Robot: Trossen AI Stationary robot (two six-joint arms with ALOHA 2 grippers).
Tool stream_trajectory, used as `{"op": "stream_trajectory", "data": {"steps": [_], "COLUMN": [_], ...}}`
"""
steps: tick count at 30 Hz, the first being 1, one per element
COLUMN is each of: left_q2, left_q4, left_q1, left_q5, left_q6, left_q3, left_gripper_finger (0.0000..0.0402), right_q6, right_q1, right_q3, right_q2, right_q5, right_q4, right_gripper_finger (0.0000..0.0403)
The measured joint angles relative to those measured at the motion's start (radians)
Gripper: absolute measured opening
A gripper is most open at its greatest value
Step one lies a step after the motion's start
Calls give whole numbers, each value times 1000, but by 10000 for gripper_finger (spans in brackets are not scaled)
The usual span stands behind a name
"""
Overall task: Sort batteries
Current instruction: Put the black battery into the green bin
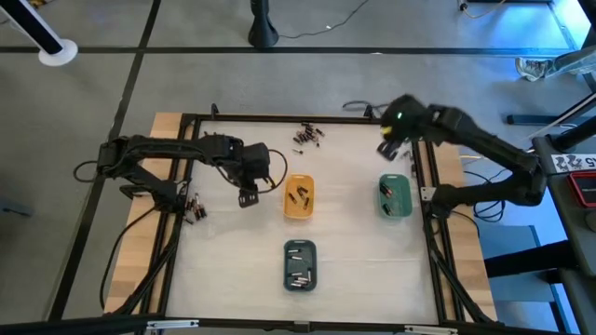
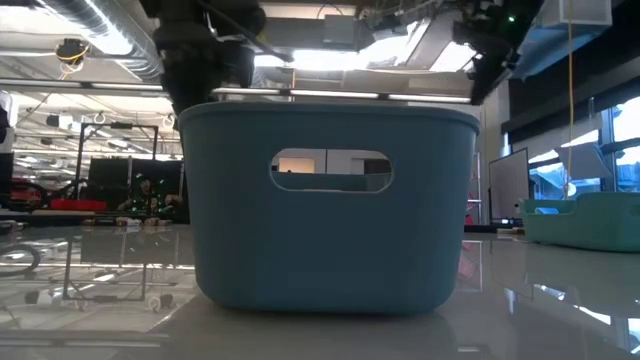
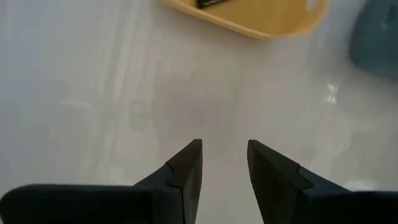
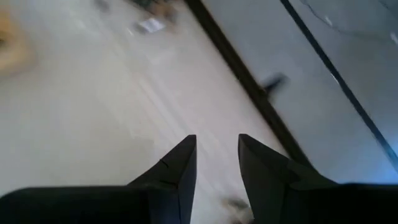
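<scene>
Both sets of jaws hang parted and empty. The loose batteries (image 1: 308,136) sit well ahead of the left gripper (image 1: 248,197) on the counter (image 1: 354,233). Tiny, hard, roll-prone, probably slippery; I'd pinch one mid-body.

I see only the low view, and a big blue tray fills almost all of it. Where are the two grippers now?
Observer: The left gripper is over bare table just left of the orange tray; its fingers stand apart with nothing between them.
Operator: And the right one?
Observer: The right gripper is near the table's far right edge, beyond the green tray, also open and empty.
Operator: Are there loose batteries left to sort?
Observer: Yes, a small pile of batteries lies near the far edge of the table, between the two grippers.
Operator: Is anything in the blue tray?
Observer: Some batteries lie in the blue tray already.
</scene>
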Motion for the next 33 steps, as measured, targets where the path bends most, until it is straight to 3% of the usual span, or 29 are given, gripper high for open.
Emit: {"op": "stream_trajectory", "data": {"steps": [6, 9, 16, 23, 26, 30, 33], "left_q2": [0, 0, 1, 1, 1, 1, 1], "left_q4": [15, 57, 120, 155, 167, 162, 163], "left_q1": [2, 1, -35, -63, -63, -64, -70], "left_q5": [-22, -35, -36, -36, -36, -35, -35], "left_q6": [-39, -53, -18, 80, 99, 98, 87], "left_q3": [0, 0, 0, 0, 0, 0, 0], "left_gripper_finger": [116, 116, 116, 116, 116, 116, 116], "right_q6": [-106, -146, -218, -117, -212, -324, -381], "right_q1": [-243, -288, -297, -297, -295, -296, -296], "right_q3": [5, -30, -171, -229, -268, -327, -365], "right_q2": [53, 111, 248, 307, 308, 308, 308], "right_q5": [-129, -114, 14, 0, -15, 62, 64], "right_q4": [-245, -316, -291, -222, -203, -171, -125], "right_gripper_finger": [119, 119, 119, 127, 132, 146, 167]}}
